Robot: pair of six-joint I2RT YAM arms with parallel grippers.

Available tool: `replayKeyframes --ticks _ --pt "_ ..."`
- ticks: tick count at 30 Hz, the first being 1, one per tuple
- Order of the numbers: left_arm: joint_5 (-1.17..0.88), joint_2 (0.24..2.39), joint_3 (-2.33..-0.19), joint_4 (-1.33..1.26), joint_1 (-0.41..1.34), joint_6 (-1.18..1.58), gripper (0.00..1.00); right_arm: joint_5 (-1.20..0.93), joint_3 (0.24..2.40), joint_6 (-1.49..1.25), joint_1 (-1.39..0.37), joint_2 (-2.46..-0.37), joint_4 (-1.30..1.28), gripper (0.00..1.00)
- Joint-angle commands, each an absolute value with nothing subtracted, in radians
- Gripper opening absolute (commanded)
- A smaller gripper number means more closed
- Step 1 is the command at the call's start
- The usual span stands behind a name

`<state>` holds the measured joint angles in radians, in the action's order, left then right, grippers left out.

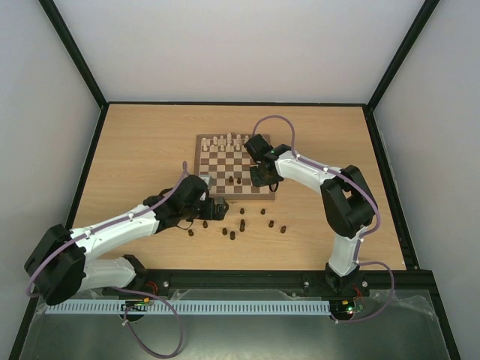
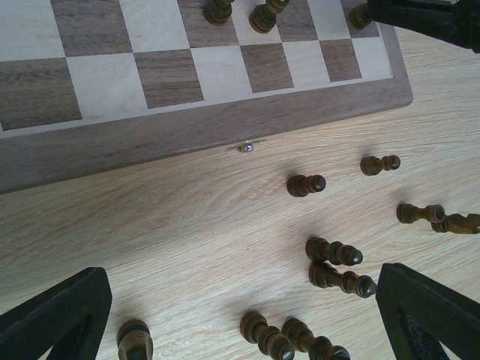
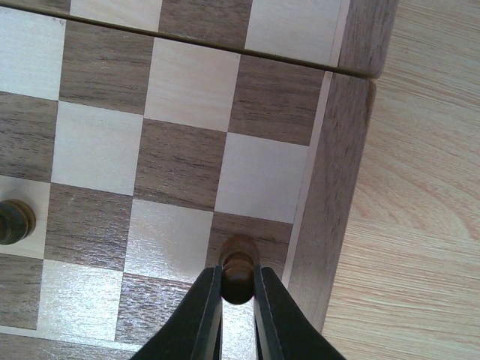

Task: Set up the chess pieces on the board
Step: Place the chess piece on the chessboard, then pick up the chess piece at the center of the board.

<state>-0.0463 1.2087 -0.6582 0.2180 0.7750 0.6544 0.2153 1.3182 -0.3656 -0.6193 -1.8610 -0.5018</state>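
The right pincer (image 3: 238,304) is closed narrowly on a dark brown chessman (image 3: 238,268) over a dark square beside the chessboard (image 3: 336,180) border. The left pincer (image 2: 244,300) hangs wide open over the bench (image 2: 187,232), above scattered dark chess pieces (image 2: 334,253) near the chessboard's edge.

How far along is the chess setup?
About halfway. Done: cream pieces line the far rows, and a few dark pieces stand on the board. In hand: right gripper shut on a dark piece at a square by the board's right edge. Remaining: about nine loose dark pieces on the table under the open left gripper.
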Motion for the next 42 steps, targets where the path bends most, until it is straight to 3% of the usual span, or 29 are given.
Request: replayKeyframes --ticks 1,9,13,19,24,26,31,42 --pt "-0.035 1.224 -0.698 0.206 0.786 0.645 0.99 0.222 1.324 -0.358 -0.617 -1.884 -0.546 0.14" --pt "-0.018 1.282 -0.758 0.223 0.810 0.604 0.99 0.236 1.321 -0.369 -0.617 -1.790 -0.561 0.46" --pt "0.012 1.334 -0.814 0.256 0.824 0.576 0.99 0.266 1.294 -0.388 -0.617 -1.669 -0.577 0.54" --pt "0.074 1.453 -0.886 0.296 0.892 0.567 0.95 0.302 1.231 -0.424 -0.617 -1.447 -0.594 0.59" --pt "0.134 1.601 -0.976 0.321 0.974 0.585 0.72 0.269 1.214 -0.417 -0.615 -1.330 -0.612 0.59" --pt "0.154 1.658 -1.012 0.333 0.995 0.591 0.62 0.260 1.209 -0.409 -0.616 -1.309 -0.617 0.59" --pt "0.199 1.748 -1.074 0.348 1.015 0.608 0.51 0.245 1.188 -0.393 -0.616 -1.292 -0.612 0.59" --pt "0.248 1.860 -1.138 0.366 1.014 0.614 0.35 0.213 1.164 -0.380 -0.616 -1.285 -0.592 0.58"
